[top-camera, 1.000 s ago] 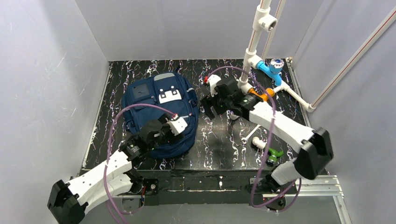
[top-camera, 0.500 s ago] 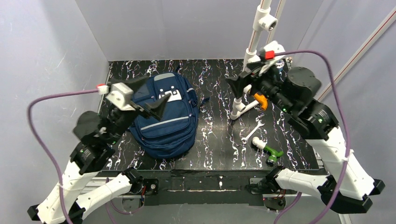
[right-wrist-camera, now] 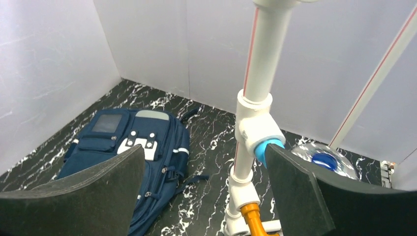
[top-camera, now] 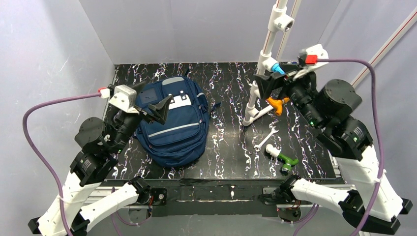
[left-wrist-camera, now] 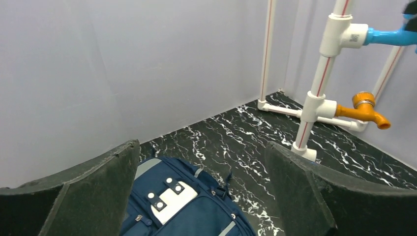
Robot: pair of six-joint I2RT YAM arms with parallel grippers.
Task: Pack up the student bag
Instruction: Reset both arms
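The student bag [top-camera: 173,129], navy blue with grey stripes and a white patch, lies flat and closed on the left half of the black marbled table [top-camera: 226,123]. My left gripper [top-camera: 151,100] hovers open above the bag's upper left part, holding nothing. In the left wrist view the bag's top [left-wrist-camera: 189,211] shows below the gripper's [left-wrist-camera: 201,144] spread fingers. My right gripper [top-camera: 279,79] hangs open and empty high at the back right, beside the white pipe. The right wrist view shows the bag [right-wrist-camera: 118,142] far off to the left of that gripper [right-wrist-camera: 204,147].
A white pipe stand [top-camera: 265,54] rises at the back right with a blue tap [right-wrist-camera: 268,150] and an orange tap [top-camera: 276,103]. A wrench [top-camera: 265,139] and a green-and-white fitting [top-camera: 282,160] lie right of the bag. The blue tap has a clear round handle.
Both arms have risen from the table and both grippers have opened. The left one left the bag's lower part and moved up-left; the right one drew back to the right.
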